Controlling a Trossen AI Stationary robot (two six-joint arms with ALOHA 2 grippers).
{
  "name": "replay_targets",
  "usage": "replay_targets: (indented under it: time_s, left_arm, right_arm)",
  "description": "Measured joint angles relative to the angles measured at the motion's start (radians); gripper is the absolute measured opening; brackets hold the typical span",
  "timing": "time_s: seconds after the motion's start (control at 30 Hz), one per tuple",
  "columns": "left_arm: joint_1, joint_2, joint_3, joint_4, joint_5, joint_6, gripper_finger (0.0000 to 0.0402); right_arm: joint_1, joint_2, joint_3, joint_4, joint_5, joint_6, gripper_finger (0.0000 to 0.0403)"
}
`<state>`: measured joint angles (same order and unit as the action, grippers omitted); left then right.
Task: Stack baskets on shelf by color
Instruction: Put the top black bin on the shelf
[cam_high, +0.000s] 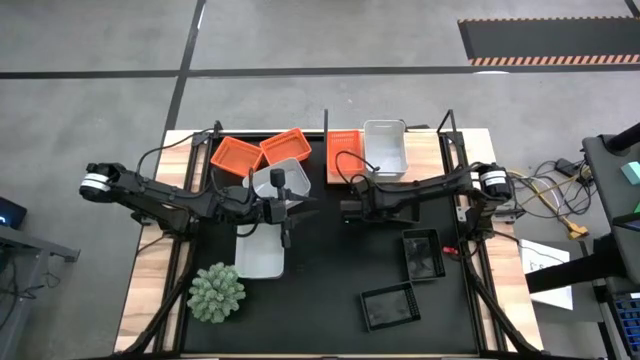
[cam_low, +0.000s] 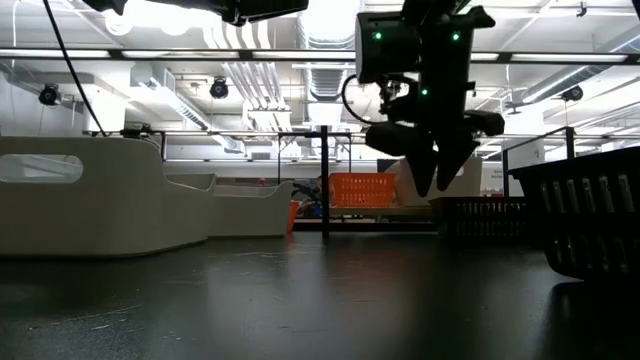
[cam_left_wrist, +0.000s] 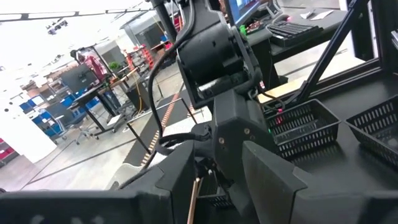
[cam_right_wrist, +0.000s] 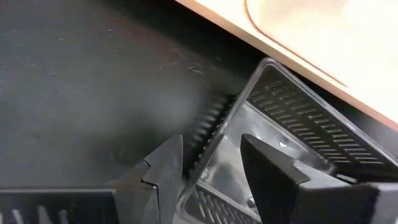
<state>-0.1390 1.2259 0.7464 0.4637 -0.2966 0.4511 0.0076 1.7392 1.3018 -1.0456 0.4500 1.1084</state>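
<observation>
My left gripper (cam_high: 300, 206) is open and points level toward the table's right, between two white baskets on the black mat: one behind it (cam_high: 280, 180) and one in front (cam_high: 260, 250). My right gripper (cam_high: 345, 208) is open and hangs above the mat (cam_low: 430, 185), pointing down. In its wrist view the fingers (cam_right_wrist: 273, 174) frame a slotted grey-looking basket corner (cam_right_wrist: 249, 143) lying beyond them. Two orange baskets (cam_high: 237, 155) (cam_high: 284, 146) sit at the back left. A third orange basket (cam_high: 343, 155) and a white basket (cam_high: 385, 148) sit on the wooden shelf (cam_high: 430, 150).
Two black baskets (cam_high: 422, 252) (cam_high: 388, 305) lie on the mat at the near right. A green spiky plant (cam_high: 216, 292) stands at the near left. Thin black posts (cam_high: 450, 125) rise at the shelf's back. In the low view a black basket (cam_low: 590, 220) stands close on the right.
</observation>
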Motion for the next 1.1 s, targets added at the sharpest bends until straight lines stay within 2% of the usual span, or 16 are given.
replay_targets:
  time_s: [0.4, 0.53, 0.8, 1.1]
  left_arm:
    - [0.0, 0.0, -0.001, 0.0, -0.008, 0.001, 0.0121]
    - [0.0, 0.0, -0.002, -0.001, -0.008, 0.001, 0.0121]
    - [0.0, 0.0, -0.005, -0.001, -0.008, 0.001, 0.0121]
    - [0.0, -0.011, -0.015, -0.003, -0.008, 0.002, 0.0121]
  right_arm:
    - [-0.022, 0.092, 0.0, 0.009, 0.002, -0.016, 0.0139]
    - [-0.022, 0.097, 0.0, 0.008, -0.021, -0.007, 0.0112]
    - [-0.011, 0.078, 0.0, 0.001, -0.133, -0.017, 0.002]
    - [-0.004, 0.059, 0.001, -0.054, -0.179, -0.034, 0.0009]
